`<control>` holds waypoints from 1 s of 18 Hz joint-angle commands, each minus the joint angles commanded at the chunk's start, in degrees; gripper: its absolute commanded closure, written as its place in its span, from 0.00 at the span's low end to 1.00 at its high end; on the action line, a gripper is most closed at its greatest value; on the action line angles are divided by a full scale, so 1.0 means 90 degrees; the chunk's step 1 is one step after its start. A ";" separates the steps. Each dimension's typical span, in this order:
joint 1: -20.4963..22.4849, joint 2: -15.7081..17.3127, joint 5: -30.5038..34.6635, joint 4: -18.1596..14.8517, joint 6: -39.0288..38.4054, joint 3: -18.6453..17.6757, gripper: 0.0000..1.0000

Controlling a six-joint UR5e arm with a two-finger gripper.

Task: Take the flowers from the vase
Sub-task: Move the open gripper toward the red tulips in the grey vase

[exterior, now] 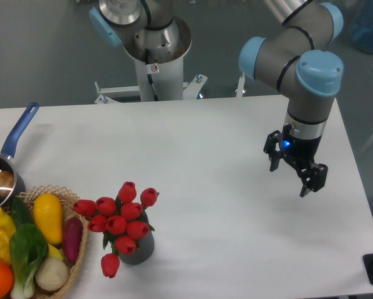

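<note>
The flowers [119,221], a bunch of red tulip buds with green stems, stand in the vase [138,249], a short dark grey ribbed cylinder near the table's front left. One bud droops over the vase's left side. My gripper [290,177] hangs above the right part of the table, far to the right of the flowers, open with nothing between its black fingers.
A wicker basket [79,256] with yellow, purple, green and orange vegetables sits at the front left corner beside the vase. A blue-handled metal pot [5,168] is at the left edge. The arm's base [154,68] stands behind the table.
</note>
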 joint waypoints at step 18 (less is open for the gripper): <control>-0.0477 0.0176 -0.2673 0.0361 -0.0810 -0.1084 0.00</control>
